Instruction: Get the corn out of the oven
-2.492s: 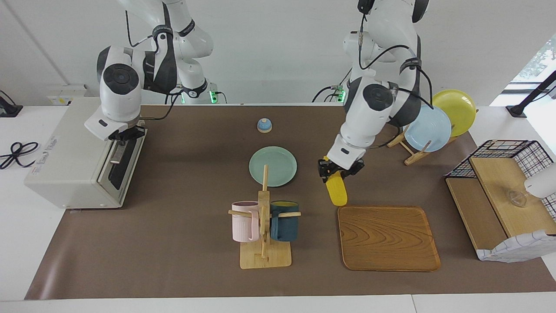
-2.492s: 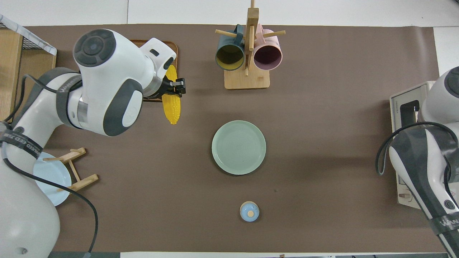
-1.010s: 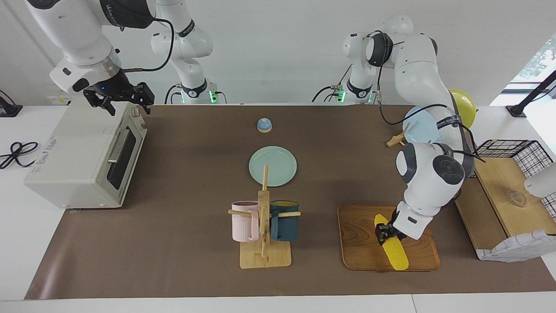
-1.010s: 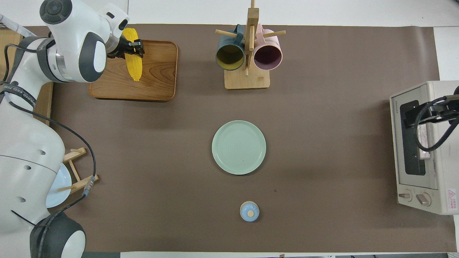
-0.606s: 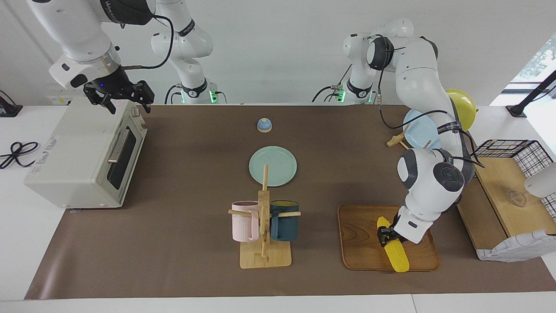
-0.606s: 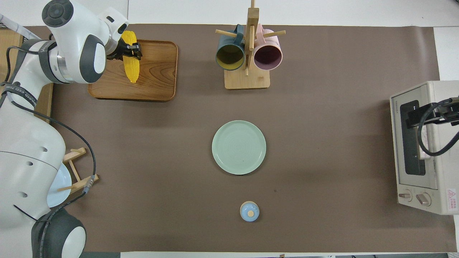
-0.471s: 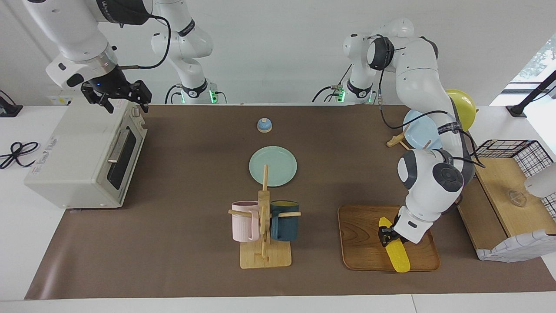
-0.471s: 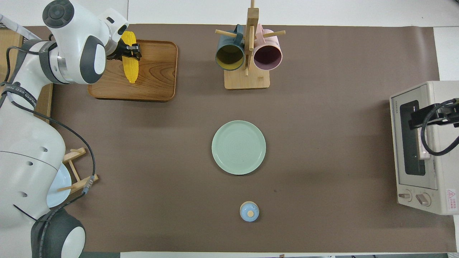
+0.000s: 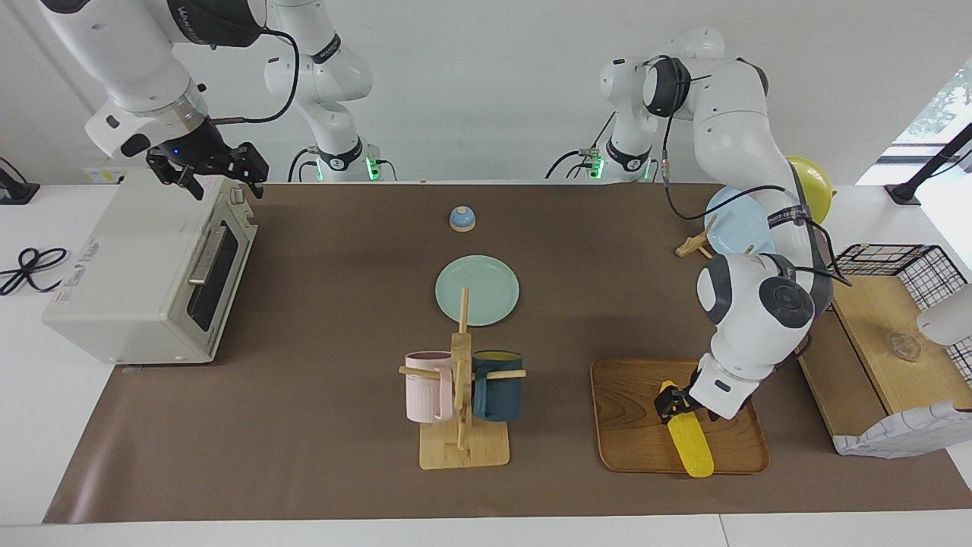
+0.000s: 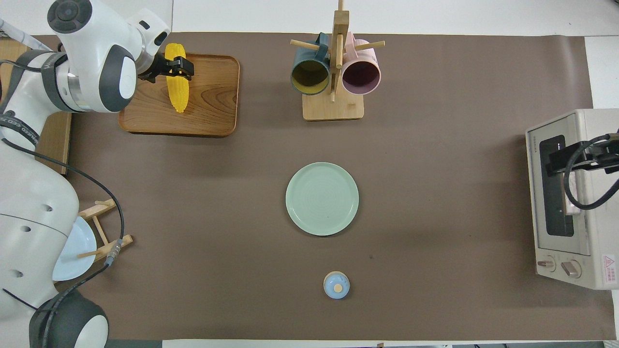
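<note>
Tray (image 9: 630, 425): corn (image 9: 688, 439) lengthwise, tip robotward.

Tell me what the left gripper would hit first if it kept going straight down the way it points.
Most likely the tray. The left gripper points down over it, open around the corn, whose tip looks at or near the wood; contact is unclear.

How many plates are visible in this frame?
3: a green plate flat mid-table, a blue plate and a yellow plate upright in the wooden stand, both partly hidden by the left arm.
</note>
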